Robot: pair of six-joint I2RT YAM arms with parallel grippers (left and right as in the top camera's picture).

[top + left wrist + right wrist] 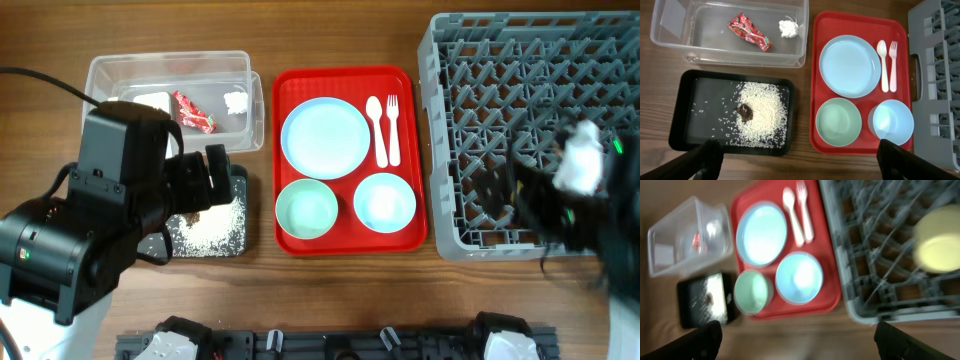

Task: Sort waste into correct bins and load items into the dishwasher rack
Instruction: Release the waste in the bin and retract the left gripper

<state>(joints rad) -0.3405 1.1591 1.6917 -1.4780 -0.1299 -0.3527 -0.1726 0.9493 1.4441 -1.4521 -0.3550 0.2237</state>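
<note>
The waste looks sorted already. The red wrapper (749, 32) and the tissue wad (788, 27) lie apart in the clear tub (705, 50) at 10 o'clock on the table (340, 300). The rice (765, 112), with a brown scrap (745, 111) in its middle, is spread in the black tray (700, 110) just below, at 8 o'clock. Dry litter in one bin and food in the other reads as a deliberate split.

The yellow cup (939, 239) is in the rack (935, 60) at 3 o'clock, among the pegs. The right wrist view is too blurred to tell how it sits.

The rest of the dishes wait on the red tray (816, 100) between bins and rack:
- the plate (850, 65) at 11 o'clock
- the spoon (883, 65) and fork (892, 65) side by side at 1 o'clock
- the green bowl (838, 121) at 7 o'clock
- the blue bowl (891, 121) at 5 o'clock

All of them look clean, so I judge only the loading is left.

The left hand (802, 160) hovers above the black tray with its fingers wide apart and nothing between them, probably because its share of the waste is done. The right hand (802, 342) is also spread and empty. It hangs over the rack's 7 o'clock side, close to the blue bowl and cutlery, which seem its easiest next picks.
</note>
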